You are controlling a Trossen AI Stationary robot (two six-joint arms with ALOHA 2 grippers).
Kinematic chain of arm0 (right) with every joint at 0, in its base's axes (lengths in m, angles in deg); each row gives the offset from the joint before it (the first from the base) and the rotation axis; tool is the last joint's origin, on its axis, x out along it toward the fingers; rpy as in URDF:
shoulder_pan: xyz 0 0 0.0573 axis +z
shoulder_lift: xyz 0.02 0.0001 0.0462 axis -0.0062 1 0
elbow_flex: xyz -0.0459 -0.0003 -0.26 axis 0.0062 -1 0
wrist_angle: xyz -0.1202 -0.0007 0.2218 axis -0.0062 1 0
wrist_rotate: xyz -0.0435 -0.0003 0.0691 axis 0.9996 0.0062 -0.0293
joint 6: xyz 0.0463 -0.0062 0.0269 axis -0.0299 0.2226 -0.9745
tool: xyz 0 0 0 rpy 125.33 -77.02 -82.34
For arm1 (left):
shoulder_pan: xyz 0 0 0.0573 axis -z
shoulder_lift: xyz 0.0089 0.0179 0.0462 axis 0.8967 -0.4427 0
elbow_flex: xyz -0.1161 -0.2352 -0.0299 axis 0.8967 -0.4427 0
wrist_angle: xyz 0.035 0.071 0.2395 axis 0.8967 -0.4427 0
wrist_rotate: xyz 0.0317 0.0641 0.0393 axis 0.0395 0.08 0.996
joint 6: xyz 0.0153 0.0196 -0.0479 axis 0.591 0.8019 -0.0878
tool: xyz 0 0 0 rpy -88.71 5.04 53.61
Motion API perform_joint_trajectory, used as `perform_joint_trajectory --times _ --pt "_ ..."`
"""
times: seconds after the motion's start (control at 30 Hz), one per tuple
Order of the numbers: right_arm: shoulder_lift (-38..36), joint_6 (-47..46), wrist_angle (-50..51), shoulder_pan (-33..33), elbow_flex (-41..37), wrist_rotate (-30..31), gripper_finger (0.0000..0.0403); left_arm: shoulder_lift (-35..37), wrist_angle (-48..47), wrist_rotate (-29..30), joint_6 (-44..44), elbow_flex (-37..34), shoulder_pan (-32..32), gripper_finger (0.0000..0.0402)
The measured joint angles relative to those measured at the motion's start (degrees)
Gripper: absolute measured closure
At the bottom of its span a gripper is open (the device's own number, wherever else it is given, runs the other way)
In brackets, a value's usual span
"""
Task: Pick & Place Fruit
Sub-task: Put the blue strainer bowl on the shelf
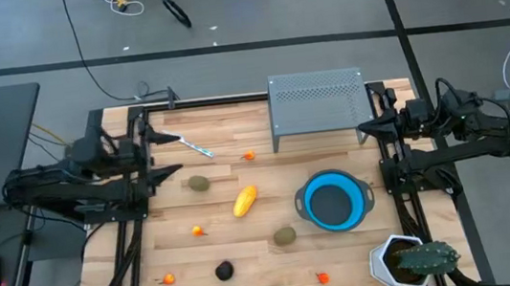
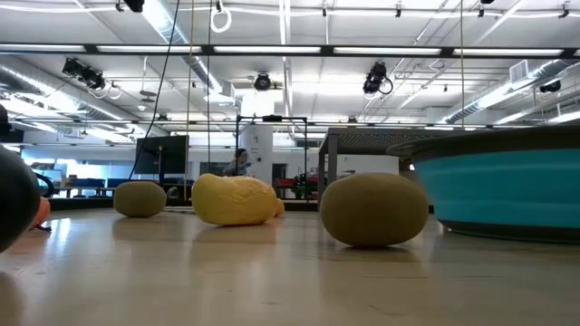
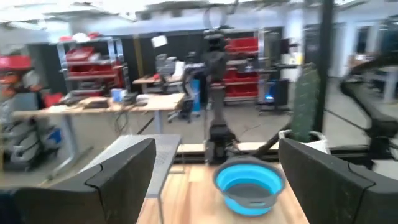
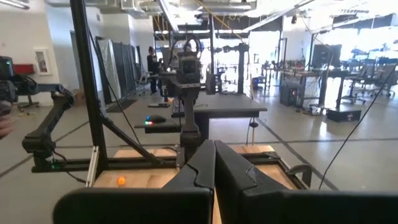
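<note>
The fruit lies loose on the wooden table. In the high view the yellow oblong is near the middle. One olive-brown oval sits to its left, the other nearer the front, and the near-black round at the front. Orange-red bits are scattered about. The low view shows the yellow piece and both ovals resting on the tabletop. My left gripper hovers open at the table's left edge. My right gripper is shut at the right edge.
A round blue bowl stands right of centre. A grey perforated metal stand sits at the far edge, a thin silvery stick lies far left, and a potted cactus occupies the near right corner.
</note>
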Motion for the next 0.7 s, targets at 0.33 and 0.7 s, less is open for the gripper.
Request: perform_joint_trajectory --times 0.33,0.7 --pt "14.17 -3.1 4.39 0.0 0.0 4.09 0.0393 -4.44 15.92 -0.2 -2.49 -6.29 0.0 0.0054" --pt "26.62 -8.87 6.89 0.0 0.0 4.54 0.0306 -7.95 12.76 0.24 -6.12 -6.24 0.0 0.0054"
